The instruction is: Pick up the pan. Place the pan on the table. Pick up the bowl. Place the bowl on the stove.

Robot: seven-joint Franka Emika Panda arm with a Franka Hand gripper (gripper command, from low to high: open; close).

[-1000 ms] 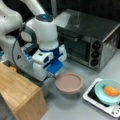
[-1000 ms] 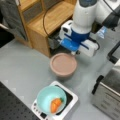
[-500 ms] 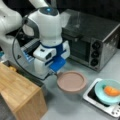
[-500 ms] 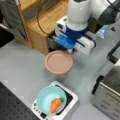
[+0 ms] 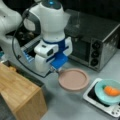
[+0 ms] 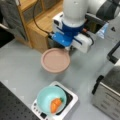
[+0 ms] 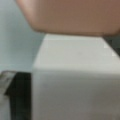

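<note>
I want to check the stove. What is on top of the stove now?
The teal bowl with an orange food piece sits on the stove. It covers most of the black top.

Bowl [image 6: 51,100] on stove [image 6: 68,103] — pan [image 6: 55,60] apart.

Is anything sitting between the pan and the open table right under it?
Nothing visible does. The gripper is at the handle end of the pan, which hangs over bare grey table. The bowl sits apart on the stove, and the wooden box is off to a front view's left.
</note>
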